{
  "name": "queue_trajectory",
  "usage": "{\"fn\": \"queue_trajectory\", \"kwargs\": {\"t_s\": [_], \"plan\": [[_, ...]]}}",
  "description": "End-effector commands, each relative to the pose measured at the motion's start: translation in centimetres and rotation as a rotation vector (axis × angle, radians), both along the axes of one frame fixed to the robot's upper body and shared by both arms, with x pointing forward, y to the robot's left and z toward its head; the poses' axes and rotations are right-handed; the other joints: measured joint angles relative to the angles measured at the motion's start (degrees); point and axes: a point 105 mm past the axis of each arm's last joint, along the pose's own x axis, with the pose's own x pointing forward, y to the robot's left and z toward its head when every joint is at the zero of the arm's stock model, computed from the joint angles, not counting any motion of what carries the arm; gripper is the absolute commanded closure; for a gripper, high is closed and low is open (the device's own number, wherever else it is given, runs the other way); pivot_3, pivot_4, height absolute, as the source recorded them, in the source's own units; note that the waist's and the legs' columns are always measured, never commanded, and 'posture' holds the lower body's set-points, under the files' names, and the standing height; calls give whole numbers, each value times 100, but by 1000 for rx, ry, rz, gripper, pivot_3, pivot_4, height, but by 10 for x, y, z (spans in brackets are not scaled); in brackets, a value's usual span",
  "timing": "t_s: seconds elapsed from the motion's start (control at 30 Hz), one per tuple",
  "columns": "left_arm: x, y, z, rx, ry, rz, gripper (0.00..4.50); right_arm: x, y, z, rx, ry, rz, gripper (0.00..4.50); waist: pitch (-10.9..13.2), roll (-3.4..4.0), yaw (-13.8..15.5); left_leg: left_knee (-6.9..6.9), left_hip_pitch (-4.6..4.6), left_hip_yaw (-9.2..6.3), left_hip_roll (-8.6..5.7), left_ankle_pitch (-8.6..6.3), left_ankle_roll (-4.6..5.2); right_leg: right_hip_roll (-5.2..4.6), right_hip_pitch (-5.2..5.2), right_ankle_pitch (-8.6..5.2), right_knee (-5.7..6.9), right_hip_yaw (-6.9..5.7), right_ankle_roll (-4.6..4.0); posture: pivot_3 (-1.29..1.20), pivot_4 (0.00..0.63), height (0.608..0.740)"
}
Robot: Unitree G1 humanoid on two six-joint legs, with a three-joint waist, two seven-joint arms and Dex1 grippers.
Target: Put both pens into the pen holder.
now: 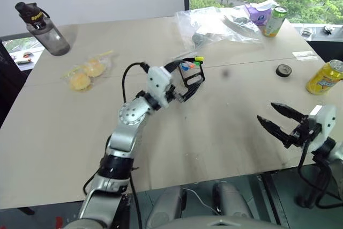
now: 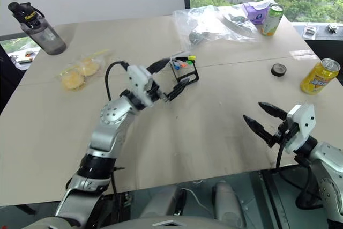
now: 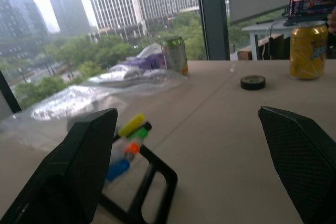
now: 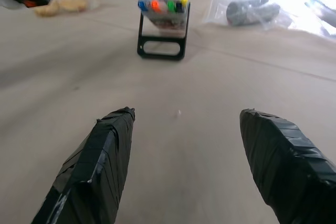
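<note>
Left tool (image 1: 194, 85) spread wide, empty, just beside pen holder (image 4: 161, 30) at mid-counter (image 1: 214, 132). Holder upright, coloured caps at top; no loose pens seen on counter. Right tool (image 2: 263, 120) released, empty, near right edge. Task judged essentially complete.

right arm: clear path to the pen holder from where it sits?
Probably yes. The right gripper is open and empty, and bare table lies between it and the pen holder. The left gripper hovers beside the holder and might crowd it.
</note>
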Motion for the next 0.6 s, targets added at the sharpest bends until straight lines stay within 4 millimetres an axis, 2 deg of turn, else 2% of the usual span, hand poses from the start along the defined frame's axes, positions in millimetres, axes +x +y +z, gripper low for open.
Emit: {"fn": "queue_trajectory", "kwargs": {"t_s": [0.03,0.17,0.33,0.47,0.6], "plan": [[-26,11,-4,24,87,-64,17,1,2,5,-23,-46,29,1078,-1,2,-20,-1,0,1,1,0,0,0,0,0,0,2,0,0,150,740],[-49,30,-37,120,262,-36,17,9,7,4,-18,-49,45,1078,-2,4,-40,-2,5,2,1,-1,1,-2,5,0,-2,7,0,0,150,740],[-52,53,-68,202,337,103,17,18,3,-4,-10,-23,52,1078,-1,4,21,-5,8,-3,2,-1,1,-3,11,0,-5,14,-1,0,150,740],[-61,59,-79,213,369,135,17,16,-3,-13,-22,6,55,1078,-1,4,60,-17,16,0,1,-2,1,-6,18,-1,-12,15,-1,0,150,740],[-67,61,-83,217,382,150,17,19,-2,-10,-3,-1,55,1078,-1,4,60,-29,23,3,2,-2,1,-7,17,-1,-14,21,-2,0,150,740]]}}
